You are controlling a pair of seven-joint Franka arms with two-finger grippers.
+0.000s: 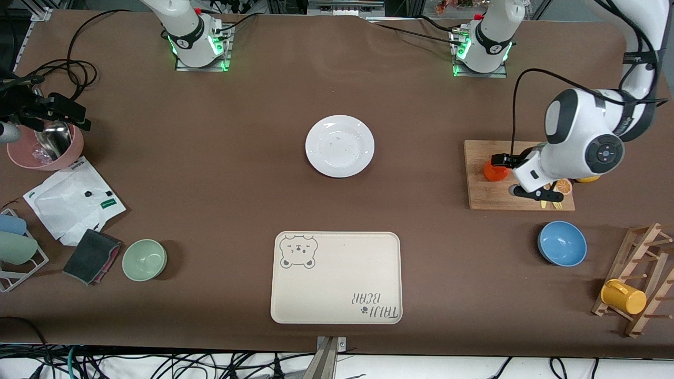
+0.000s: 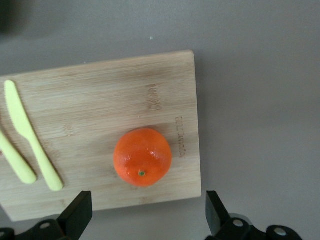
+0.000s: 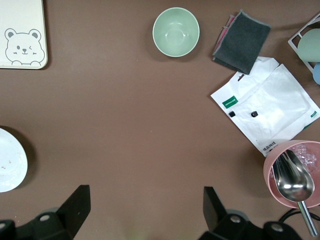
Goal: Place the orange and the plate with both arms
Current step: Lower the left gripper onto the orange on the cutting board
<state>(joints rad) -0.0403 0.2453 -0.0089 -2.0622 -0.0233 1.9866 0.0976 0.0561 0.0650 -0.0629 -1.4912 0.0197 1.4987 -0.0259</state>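
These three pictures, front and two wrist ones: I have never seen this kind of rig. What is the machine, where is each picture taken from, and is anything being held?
Two white robot arms are bolted along one edge of a brown table. The wide picture comes from a high camera facing them. The other two come from cameras on the arms' wrists, looking down past each gripper's fingers.

The left gripper hangs open over the small round orange, which sits on the bamboo cutting board beside a pale yellow plastic knife and fork. Nothing is held yet.

The right gripper is open too, over the table near the pink bowl with a metal scoop.

The round white ceramic plate lies mid-table; the beige bear tray lies nearer the front camera.
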